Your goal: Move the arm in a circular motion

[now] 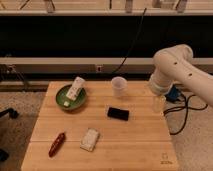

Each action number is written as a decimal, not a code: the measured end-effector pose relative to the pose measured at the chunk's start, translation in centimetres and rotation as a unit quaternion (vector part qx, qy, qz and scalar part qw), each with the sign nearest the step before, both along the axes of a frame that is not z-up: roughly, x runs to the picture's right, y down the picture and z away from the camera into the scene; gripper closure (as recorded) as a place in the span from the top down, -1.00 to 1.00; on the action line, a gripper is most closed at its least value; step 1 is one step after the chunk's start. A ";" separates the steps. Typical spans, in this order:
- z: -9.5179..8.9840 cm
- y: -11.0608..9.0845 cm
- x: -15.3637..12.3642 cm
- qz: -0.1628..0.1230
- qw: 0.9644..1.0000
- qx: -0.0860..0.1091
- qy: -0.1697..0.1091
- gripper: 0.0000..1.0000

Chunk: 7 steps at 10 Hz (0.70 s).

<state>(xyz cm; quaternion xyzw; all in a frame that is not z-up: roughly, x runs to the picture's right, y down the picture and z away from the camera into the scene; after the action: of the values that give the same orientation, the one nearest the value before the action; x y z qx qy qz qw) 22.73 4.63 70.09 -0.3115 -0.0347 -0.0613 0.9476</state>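
At the right edge of the single camera view, the arm [176, 66] enters from the right border. It is a thick, glossy white tube that rises to a bulbous joint marked with small dark screw holes. From that joint a shorter segment drops toward the right rim of the wooden table [135, 145].

The gripper [159, 103] hangs below this last segment, high over the table's right edge and right of the cup [118, 86]. It shows only as a pale shape against the wood. Whether it is wide or narrow cannot be told, and nothing can be seen held in it.

On the table the following items are noted:
- A green bowl [66, 98] sits at the rear left, with a white packet [76, 88] leaning tilted inside it.
- The pale cup stands upright near the rear middle, apart from the bowl.
- A flat black object [118, 113] lies near the centre, in front of the cup and not touching it.
- A whitish rectangular pack [90, 139] lies toward the front, left of centre.
- A slim red item [56, 144] lies at a slant just left of the pack. What it is cannot be determined.

None of these items touches the arm or the gripper.

Behind the arm, off the right side of the table, there is a small blue object [173, 95]. Black cables [187, 111] loop down from it toward the floor. A further black cable [131, 46] runs up across the dark back wall.
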 end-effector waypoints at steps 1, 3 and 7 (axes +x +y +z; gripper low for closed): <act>1.0 -1.1 -1.1 -0.011 1.000 -0.001 -0.005 0.60; 1.5 -1.7 -1.8 -0.021 1.000 -0.002 -0.008 0.60; 3.0 -3.2 -3.8 -0.046 0.999 0.000 -0.016 0.60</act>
<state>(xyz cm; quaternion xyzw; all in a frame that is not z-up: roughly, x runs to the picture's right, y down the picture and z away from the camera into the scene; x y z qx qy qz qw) 18.92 1.42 73.14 -0.3121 -0.0352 -0.1101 0.9430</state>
